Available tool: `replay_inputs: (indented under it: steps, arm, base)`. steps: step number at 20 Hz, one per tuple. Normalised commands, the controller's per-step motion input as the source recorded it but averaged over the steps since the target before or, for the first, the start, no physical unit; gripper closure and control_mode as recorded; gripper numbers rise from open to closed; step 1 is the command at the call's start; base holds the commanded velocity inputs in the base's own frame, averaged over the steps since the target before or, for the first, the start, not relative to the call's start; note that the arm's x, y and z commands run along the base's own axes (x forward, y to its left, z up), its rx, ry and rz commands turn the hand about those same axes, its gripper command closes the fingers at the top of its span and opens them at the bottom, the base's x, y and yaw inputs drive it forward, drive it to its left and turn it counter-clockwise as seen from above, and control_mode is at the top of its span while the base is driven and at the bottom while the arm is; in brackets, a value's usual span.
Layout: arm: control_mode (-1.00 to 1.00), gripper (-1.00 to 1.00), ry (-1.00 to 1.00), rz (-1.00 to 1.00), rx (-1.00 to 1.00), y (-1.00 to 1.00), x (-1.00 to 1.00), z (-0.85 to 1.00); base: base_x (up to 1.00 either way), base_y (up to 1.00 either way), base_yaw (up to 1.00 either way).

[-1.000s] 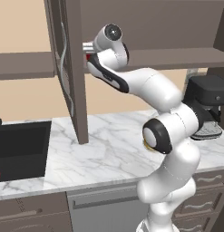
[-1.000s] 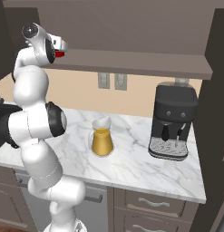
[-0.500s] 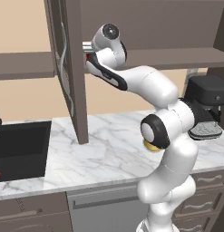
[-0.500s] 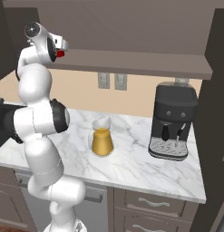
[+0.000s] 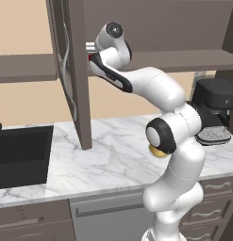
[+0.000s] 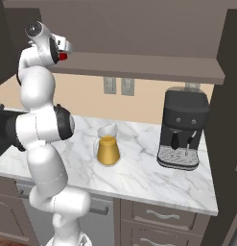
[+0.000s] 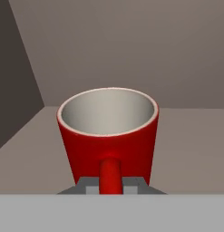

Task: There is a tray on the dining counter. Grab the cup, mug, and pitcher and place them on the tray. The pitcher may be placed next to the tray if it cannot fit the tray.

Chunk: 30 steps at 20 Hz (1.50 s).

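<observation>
Hand view: the red mug stands upright on the cabinet shelf directly ahead of the gripper, its handle turned straight back between the two fingertips, which appear closed on it; any withdrawal runs straight back along that line.

A glossy white arm of rounded, bulbous segments with black joint rings and small grey fingers
</observation>
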Motion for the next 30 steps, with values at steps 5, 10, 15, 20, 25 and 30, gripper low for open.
replay_inputs:
  steps: [5,10,15,20,25,30]
  arm:
    - [-1.0,1.0,0.0,0.0,0.0,0.0,-0.01,0.0]
    - [-1.0,1.0,-0.02,0.0,0.0,-0.13,-0.12,0.0]
    - [-1.0,1.0,-0.06,0.0,0.01,-0.52,-0.34,0.0]
    - [-1.0,1.0,-0.04,0.0,0.01,-0.62,-0.52,0.0]
    - [-1.0,1.0,0.0,0.0,0.02,-0.63,-0.74,0.0]
    - [-1.0,1.0,0.0,0.0,0.0,-0.49,-0.83,0.0]
  base:
    - [0.0,0.0,0.0]
    - [0.0,0.0,0.0]
    - [0.0,0.0,0.0]
    - [0.0,0.0,0.0]
    - [0.0,0.0,0.0]
    - [0.0,0.0,0.0]
